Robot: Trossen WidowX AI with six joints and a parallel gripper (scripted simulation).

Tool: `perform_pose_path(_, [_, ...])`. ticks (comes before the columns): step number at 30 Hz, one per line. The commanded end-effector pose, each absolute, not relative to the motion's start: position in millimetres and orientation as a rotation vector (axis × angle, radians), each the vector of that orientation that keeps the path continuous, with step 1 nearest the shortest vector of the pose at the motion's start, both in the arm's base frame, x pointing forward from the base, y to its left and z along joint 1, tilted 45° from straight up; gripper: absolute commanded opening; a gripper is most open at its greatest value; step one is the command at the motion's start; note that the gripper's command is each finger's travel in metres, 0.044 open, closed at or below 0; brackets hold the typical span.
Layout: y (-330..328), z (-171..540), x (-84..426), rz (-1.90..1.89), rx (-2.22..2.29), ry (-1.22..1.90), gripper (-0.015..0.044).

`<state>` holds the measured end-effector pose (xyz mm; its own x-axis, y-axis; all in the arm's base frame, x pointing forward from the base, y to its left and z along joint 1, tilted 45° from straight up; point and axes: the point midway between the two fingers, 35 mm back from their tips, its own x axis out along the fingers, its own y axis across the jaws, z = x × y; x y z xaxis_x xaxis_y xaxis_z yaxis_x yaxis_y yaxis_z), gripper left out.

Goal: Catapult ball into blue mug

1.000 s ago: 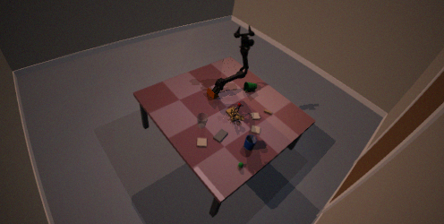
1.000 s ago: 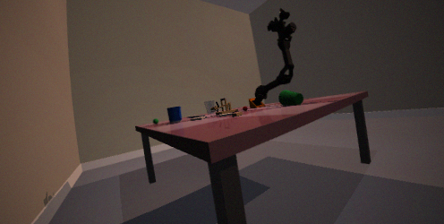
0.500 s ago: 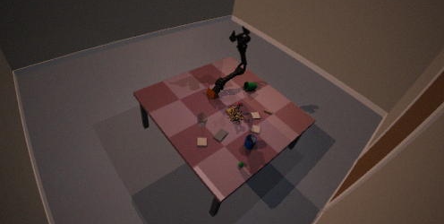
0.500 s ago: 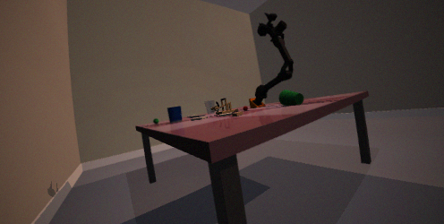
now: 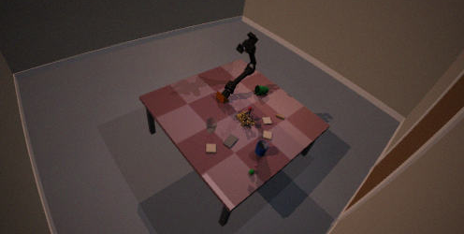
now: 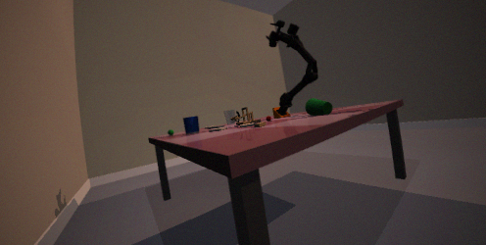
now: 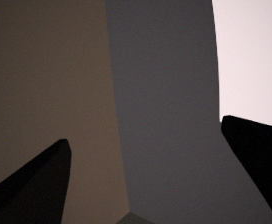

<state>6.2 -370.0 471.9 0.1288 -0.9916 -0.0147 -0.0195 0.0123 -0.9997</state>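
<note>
The catapult (image 5: 247, 122) (image 6: 245, 119), a small yellow-brown framework, stands near the middle of the table; its arm and cup are too small to make out. A red ball (image 5: 250, 109) (image 6: 268, 119) lies beside it, on the side toward the arm's base. The blue mug (image 5: 261, 148) (image 6: 191, 124) stands upright beyond the catapult. A green ball (image 5: 252, 171) (image 6: 170, 132) lies past the mug near the table's end. My gripper (image 6: 268, 30) (image 7: 148, 135) is wide open and empty, raised high above the table, far from the ball and catapult. The wrist view shows only walls and a bright panel.
A green cylinder (image 5: 261, 90) (image 6: 318, 107) lies on its side near the arm's orange base (image 5: 222, 96). Pale flat tiles (image 5: 210, 148) (image 5: 267, 121) (image 5: 268, 135), a grey slab (image 5: 230, 140), a translucent upright object (image 5: 211, 125) (image 6: 229, 116) and a small tan block (image 5: 280, 117) surround the catapult.
</note>
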Motion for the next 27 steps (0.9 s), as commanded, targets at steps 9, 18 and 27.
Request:
perform_pose_path(9, [-393,398,72,-0.818,-1.036,1.015,0.044])
perform_pose_path(18, [-393,347,117,-0.633,-0.867,0.971,0.044])
perform_pose_path(27, [-380,286,163,-0.424,-0.644,0.955,0.044])
